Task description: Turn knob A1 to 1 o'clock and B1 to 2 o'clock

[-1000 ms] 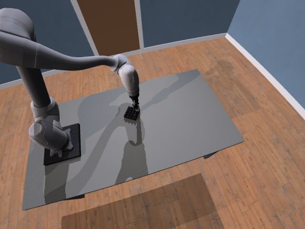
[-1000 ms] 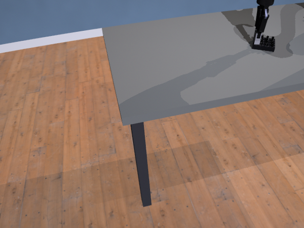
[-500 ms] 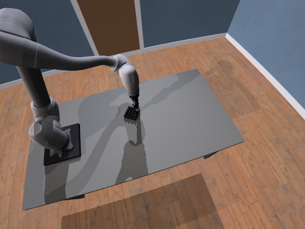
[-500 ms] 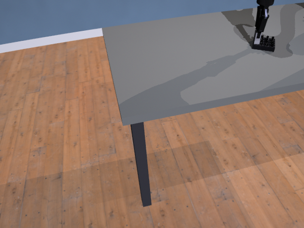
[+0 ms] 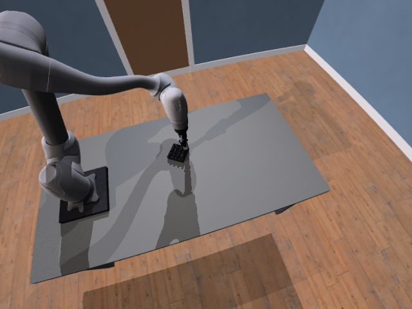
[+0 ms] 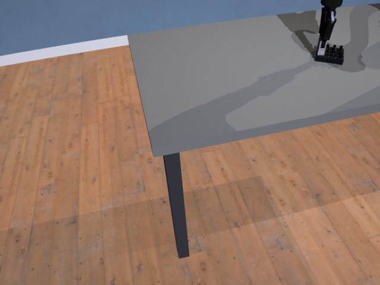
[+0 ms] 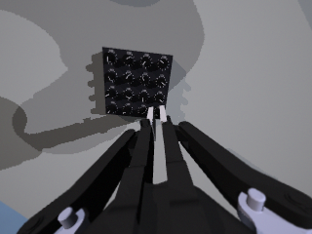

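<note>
The knob box (image 5: 177, 151) is a small black square box with four rows of black knobs, standing on the grey table. It also shows in the exterior view (image 6: 331, 54) and in the wrist view (image 7: 136, 82). My gripper (image 7: 157, 113) points straight down over the box's corner, the one nearest the wrist camera. Its white fingertips stand close together on either side of the corner knob (image 7: 157, 109) and are shut on it. The gripper also shows in the top view (image 5: 183, 145) and in the exterior view (image 6: 322, 50). The printed names and white lines are too small to read.
The robot's base (image 5: 84, 194) stands on a black plate at the table's left. The box sits near the middle of the table, far from every edge. A table leg (image 6: 176, 202) shows below the near corner.
</note>
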